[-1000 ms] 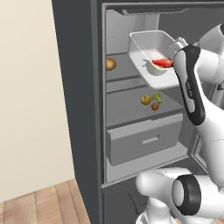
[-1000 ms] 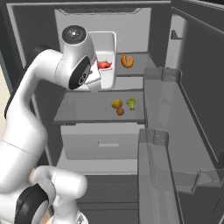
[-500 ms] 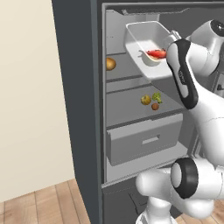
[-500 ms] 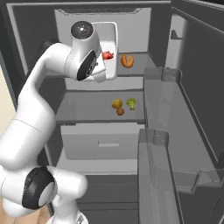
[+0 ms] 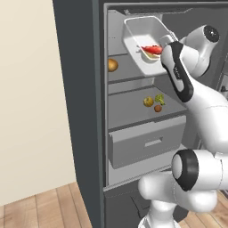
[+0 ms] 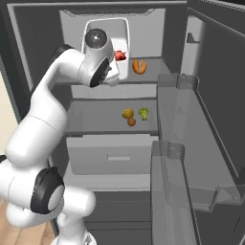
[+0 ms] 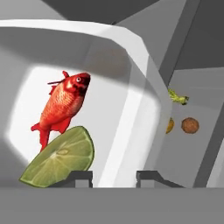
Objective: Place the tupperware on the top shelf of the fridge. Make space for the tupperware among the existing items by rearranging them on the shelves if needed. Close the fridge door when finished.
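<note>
The tupperware (image 5: 141,36) is a translucent whitish tub held high in the open fridge (image 5: 82,111), tipped steeply with its open side facing out. A red fish-shaped piece (image 7: 65,103) and a lime slice (image 7: 63,158) lie inside it. My gripper (image 7: 113,177) is shut on the tub's rim (image 7: 131,111), at its right edge in the left base view (image 5: 165,42). The tub (image 6: 112,29) hangs above the top shelf (image 5: 129,73), where an orange-brown item (image 5: 112,65) sits at the left. The fridge door (image 6: 210,119) stands open at the right.
On the lower shelf (image 6: 95,119) sit a yellow fruit (image 6: 128,114), a green vegetable (image 6: 143,112) and a small brown one (image 6: 131,122). A grey drawer (image 5: 147,142) lies below. The door's rack ledges (image 6: 172,191) jut out close on the right.
The arm has lifted the tub higher and further into the top of the fridge, tipping it more steeply. The shelf items have not moved.
</note>
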